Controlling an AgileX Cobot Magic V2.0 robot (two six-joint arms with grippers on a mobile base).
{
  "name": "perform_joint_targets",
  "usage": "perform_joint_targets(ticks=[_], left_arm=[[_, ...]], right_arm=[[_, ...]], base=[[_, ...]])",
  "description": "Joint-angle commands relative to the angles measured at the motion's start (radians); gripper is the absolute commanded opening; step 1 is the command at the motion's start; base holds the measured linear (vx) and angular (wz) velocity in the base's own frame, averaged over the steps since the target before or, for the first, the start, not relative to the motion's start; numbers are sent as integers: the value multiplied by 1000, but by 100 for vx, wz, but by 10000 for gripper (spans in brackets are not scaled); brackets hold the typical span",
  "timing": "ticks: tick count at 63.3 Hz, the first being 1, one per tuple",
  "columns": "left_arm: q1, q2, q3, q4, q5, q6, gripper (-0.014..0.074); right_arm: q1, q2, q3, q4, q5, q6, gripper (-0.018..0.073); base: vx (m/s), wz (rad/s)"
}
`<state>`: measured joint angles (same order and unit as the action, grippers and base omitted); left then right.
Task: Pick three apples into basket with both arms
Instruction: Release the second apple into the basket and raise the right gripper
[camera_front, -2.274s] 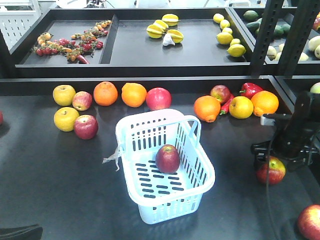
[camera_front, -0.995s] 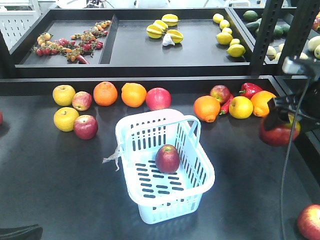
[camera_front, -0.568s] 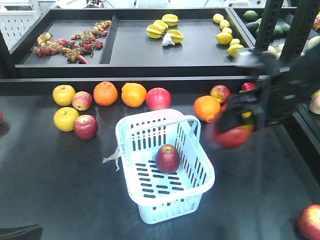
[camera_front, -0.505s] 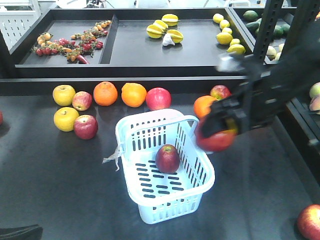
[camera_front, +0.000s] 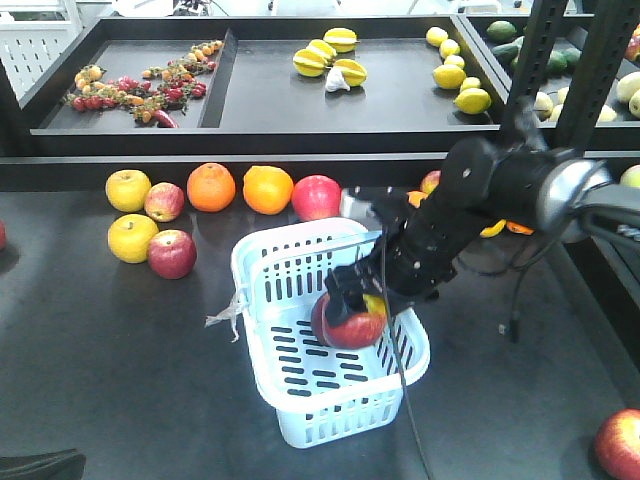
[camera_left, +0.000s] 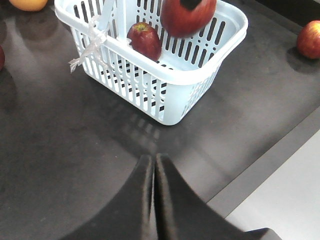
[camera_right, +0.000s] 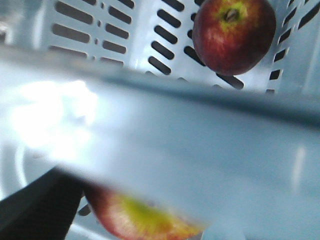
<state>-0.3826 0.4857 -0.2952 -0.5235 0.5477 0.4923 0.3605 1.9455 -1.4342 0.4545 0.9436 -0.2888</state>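
Holding a dark-red apple (camera_front: 352, 328), the right gripper (camera_front: 356, 298) is seen clamped on it from above, fingers pinched against its sides. The held apple is positioned inside the outline of the basket (camera_front: 300, 420), near the right wall and about at rim level. Contact with the basket floor cannot be told.

A second apple (camera_left: 145, 40) is seated on the slotted floor, just beside the held apple. It is hidden behind the held apple in the front view. In the right wrist view it is shown stem-up (camera_right: 234, 35).

The left gripper (camera_left: 153, 185) is pressed together with nothing between the fingers. It is held over the dark table (camera_front: 120, 380), in front of the basket and apart from it.

A third apple (camera_front: 620, 445) is left on the table at front right, well apart from the basket.
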Motion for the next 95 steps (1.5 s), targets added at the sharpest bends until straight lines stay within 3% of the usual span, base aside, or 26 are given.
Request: perform_joint_targets(ticks=[1, 8, 15, 21, 30, 39, 47, 65, 81, 95], left_arm=[[-2, 5, -24, -30, -58, -7, -6], [-2, 5, -24, -29, -58, -7, -6], [-2, 5, -24, -29, -58, -7, -6], [-2, 5, -24, -29, -58, -7, -6], [-2, 5, -24, -29, -58, -7, -6], [-2, 5, -24, -29, -58, -7, -6], [-2, 5, -24, -29, -58, -7, -6], [-2, 5, -24, -29, -58, -7, -6], [-2, 5, -24, -29, -58, -7, -6], [-2, 5, -24, -29, -58, -7, -6]], right_arm=[[0, -43, -25, 34, -21, -26, 382], [0, -43, -25, 32, -21, -51, 555], [0, -43, -25, 32, -21, -57, 666], [0, -43, -25, 32, -21, -57, 704], [0, -43, -25, 32, -21, -57, 689], [0, -44, -25, 32, -7, -57, 625], [0, -48, -25, 32, 39, -54, 504], [0, -122, -25, -28, 144, -44, -11], [-1, -254, -25, -98, 164, -20, -9], [-1, -398, 36, -334, 158, 115, -8]], base=[[0, 0], [0, 0], [0, 0], [0, 0], [0, 0], [0, 0], [0, 0], [0, 0], [0, 0], [0, 0]])
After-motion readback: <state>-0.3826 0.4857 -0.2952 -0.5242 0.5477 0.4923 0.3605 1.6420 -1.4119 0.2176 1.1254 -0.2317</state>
